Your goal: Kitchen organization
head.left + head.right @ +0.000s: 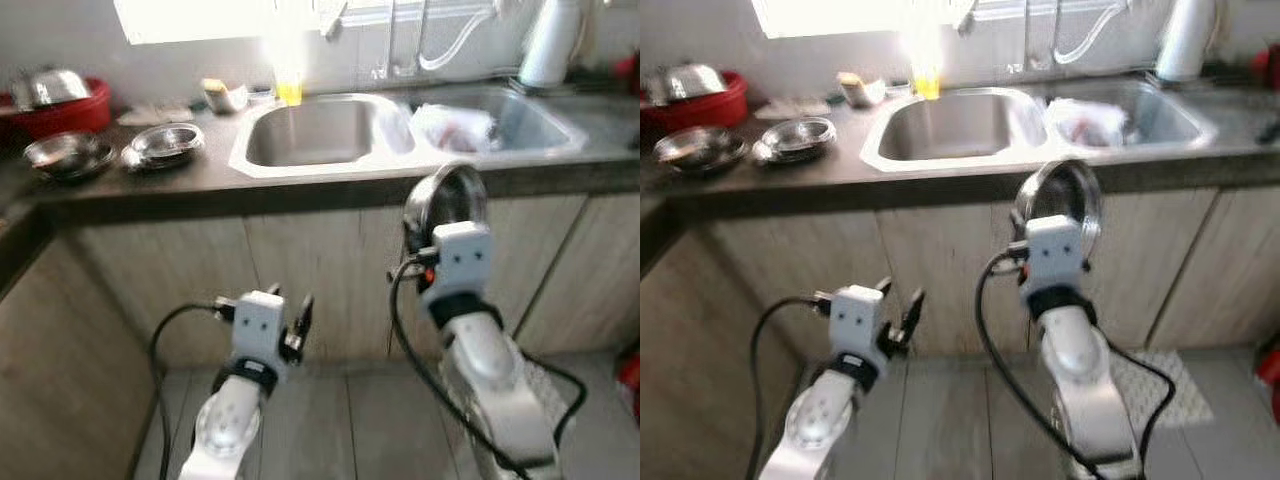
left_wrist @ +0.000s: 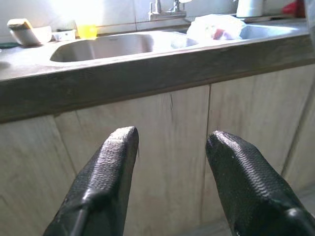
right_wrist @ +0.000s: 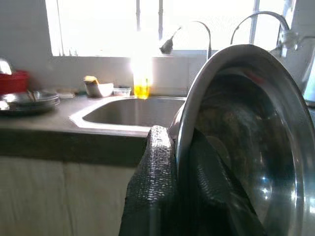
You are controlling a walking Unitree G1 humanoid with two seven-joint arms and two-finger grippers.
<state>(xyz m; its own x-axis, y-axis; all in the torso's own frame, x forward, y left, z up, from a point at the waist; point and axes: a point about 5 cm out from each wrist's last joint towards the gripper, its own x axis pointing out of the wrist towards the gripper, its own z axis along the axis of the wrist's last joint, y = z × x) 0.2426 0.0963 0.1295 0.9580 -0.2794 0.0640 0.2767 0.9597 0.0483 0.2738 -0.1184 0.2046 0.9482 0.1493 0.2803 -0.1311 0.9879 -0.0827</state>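
Right now right claw [image 3: 179,162] pinches steel bowl [image 3: 246,147] rim.

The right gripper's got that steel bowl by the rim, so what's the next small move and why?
Probably lift the right gripper higher and forward toward the counter. It holds the steel bowl upright by its rim, just above counter height and in front of the cabinet doors, so the bowl needs more height before it can go over the sink or beside the other bowls.

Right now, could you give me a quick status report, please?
Right gripper shut on steel bowl, in front of counter edge. Left gripper open, empty, low. Sink ahead.
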